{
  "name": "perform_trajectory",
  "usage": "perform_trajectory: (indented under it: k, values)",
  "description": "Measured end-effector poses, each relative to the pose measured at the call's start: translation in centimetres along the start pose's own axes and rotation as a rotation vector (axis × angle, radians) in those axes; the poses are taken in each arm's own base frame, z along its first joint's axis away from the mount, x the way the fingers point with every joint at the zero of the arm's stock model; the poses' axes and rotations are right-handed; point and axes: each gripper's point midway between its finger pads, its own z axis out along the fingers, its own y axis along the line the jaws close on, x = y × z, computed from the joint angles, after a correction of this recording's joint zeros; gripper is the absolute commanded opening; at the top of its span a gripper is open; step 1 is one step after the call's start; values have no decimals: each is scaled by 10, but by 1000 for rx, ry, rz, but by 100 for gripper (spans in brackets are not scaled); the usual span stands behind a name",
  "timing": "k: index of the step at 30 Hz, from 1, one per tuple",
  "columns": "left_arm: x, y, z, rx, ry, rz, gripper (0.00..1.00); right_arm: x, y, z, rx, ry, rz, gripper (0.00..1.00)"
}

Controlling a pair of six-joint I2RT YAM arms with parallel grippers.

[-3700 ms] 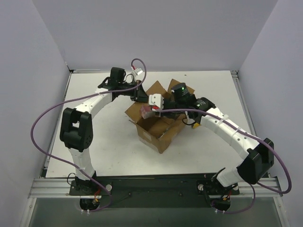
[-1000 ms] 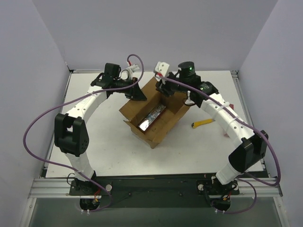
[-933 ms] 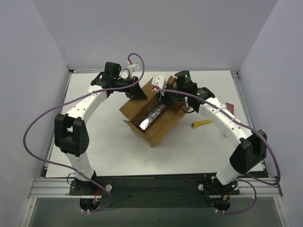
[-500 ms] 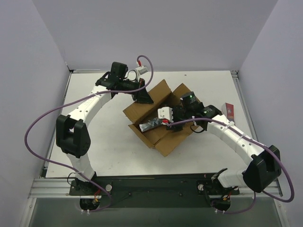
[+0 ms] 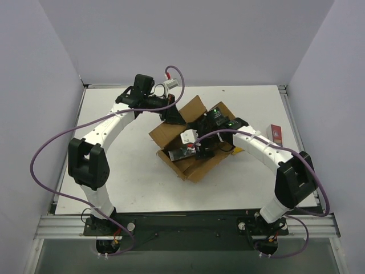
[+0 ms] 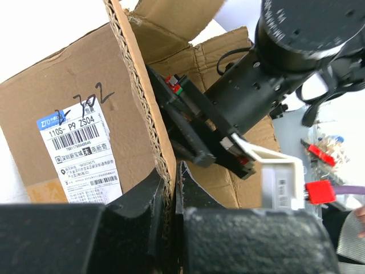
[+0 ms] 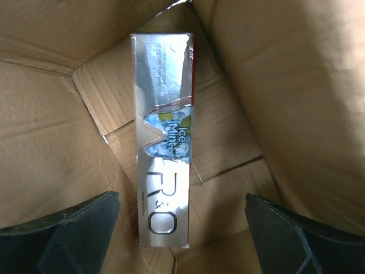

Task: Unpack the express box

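gripping the express box (image 6: 68, 80) wall is the left gripper (image 6: 173, 184); the right gripper (image 7: 180, 226), jaws wide, hangs inside over a silver carton (image 7: 162, 142).

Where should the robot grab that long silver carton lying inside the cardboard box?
Probably across the narrow width of the silver carton at mid-length, reaching in through the open top: it lies flat on the express box floor, slim, bare cardboard beside both long edges.

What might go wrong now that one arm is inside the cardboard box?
The left gripper pinches only a thin wall edge of the brown corrugated cardboard box; that may slip or tear. The open right gripper straddles the slim silver carton on the box floor; its fingers might snag the floor flaps.
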Motion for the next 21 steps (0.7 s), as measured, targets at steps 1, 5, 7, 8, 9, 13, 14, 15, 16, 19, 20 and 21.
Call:
perform_trajectory:
  k: [1, 5, 7, 8, 9, 13, 14, 15, 16, 19, 20, 21]
  values:
    - [-1, 0, 0, 0, -4, 0, 0, 2, 1, 3, -9, 2, 5, 100]
    - [-3, 7, 1, 0, -22, -51, 0, 5, 3, 10, -28, 3, 19, 100]
    - [-3, 10, 2, 13, -35, -89, 0, 7, 4, 12, -32, 7, 24, 100]
    - [-3, 13, 3, 19, -42, -114, 0, 8, 4, 14, -33, 11, 27, 100]
    - [-3, 15, 3, 25, -48, -139, 0, 9, 4, 16, -36, 15, 28, 100]
    - [-2, 24, 3, 42, -67, -216, 0, 11, 5, 23, -54, 25, 50, 98]
    - [-2, 25, 3, 47, -70, -228, 0, 12, 5, 24, -60, 27, 52, 96]
    - [-2, 27, 2, 48, -73, -240, 0, 12, 5, 25, -69, 29, 53, 95]
    - [-2, 28, 2, 51, -76, -249, 0, 12, 6, 25, -81, 33, 53, 94]
    - [-4, 30, 3, 53, -83, -259, 0, 12, 8, 24, -135, 40, 48, 88]
    - [-4, 30, 3, 55, -86, -259, 0, 11, 11, 24, -160, 41, 49, 87]
    - [-5, 30, 3, 63, -92, -251, 0, 10, 13, 23, -184, 40, 48, 85]
